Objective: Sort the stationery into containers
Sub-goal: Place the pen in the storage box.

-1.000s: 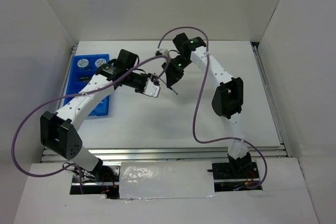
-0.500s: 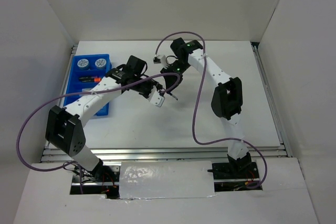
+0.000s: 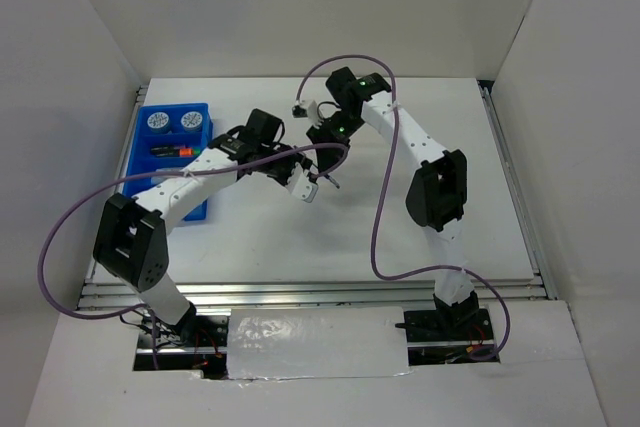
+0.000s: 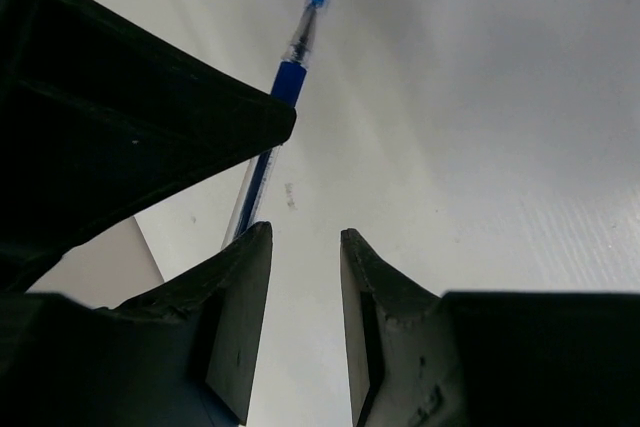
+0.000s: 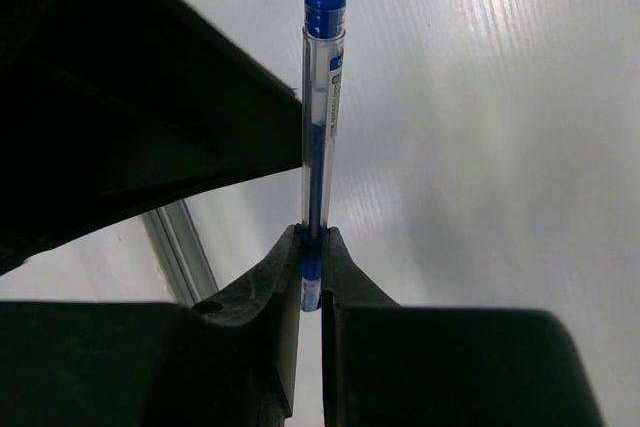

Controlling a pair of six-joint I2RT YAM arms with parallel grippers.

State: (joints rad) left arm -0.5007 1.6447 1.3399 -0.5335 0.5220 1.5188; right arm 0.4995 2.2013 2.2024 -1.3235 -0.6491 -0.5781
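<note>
Above white table (image 3: 280, 237), right pincer (image 5: 311, 239) clamps a blue pen (image 5: 322, 97); left pincer (image 4: 305, 237) stands parted nearby

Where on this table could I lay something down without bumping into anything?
Bare table lies in the near strip between the two arms, and to the right of the right arm. Crowded: the middle, where the right gripper holds a pen beside the left gripper, and the blue tray at left.
</note>
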